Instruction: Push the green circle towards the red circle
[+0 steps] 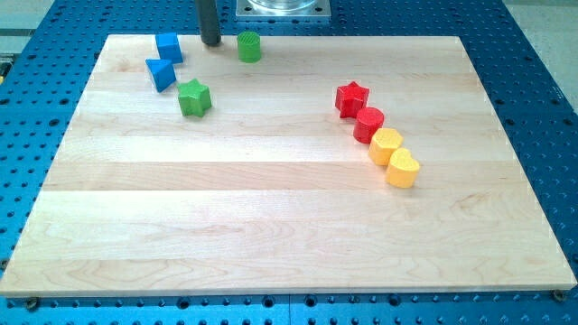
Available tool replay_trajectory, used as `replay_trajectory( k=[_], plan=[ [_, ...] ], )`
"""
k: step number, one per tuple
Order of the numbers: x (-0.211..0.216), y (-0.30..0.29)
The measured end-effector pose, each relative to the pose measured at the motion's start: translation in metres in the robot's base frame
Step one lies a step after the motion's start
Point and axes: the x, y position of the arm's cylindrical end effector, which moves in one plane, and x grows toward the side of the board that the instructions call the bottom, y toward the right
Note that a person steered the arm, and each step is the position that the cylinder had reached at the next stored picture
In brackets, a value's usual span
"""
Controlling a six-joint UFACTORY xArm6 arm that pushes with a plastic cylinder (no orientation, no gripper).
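The green circle (pixel 249 46) stands near the view's top edge of the wooden board, left of centre. The red circle (pixel 368 124) sits right of centre, touching a red star (pixel 351 97) above it and a yellow block (pixel 386 144) below it. My tip (pixel 210 41) is at the view's top, just left of the green circle with a small gap between them, and right of a blue block (pixel 169 47).
A second blue block (pixel 162 74) and a green star (pixel 193 97) lie below and left of my tip. A yellow heart (pixel 403 168) ends the diagonal row at the right. The board (pixel 289 235) rests on a blue perforated table.
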Motion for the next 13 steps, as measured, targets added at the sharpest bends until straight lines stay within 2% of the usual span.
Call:
replay_trajectory(
  k=[1,2,4,7,8,9,10,11,12,13],
  plan=[
    [-0.001,0.008],
    [0.001,0.079],
    [0.006,0.088],
    [0.008,0.078],
    [0.024,0.079],
    [0.072,0.079],
    [0.085,0.079],
    [0.072,0.061],
    [0.065,0.013],
    [0.083,-0.017]
  ],
)
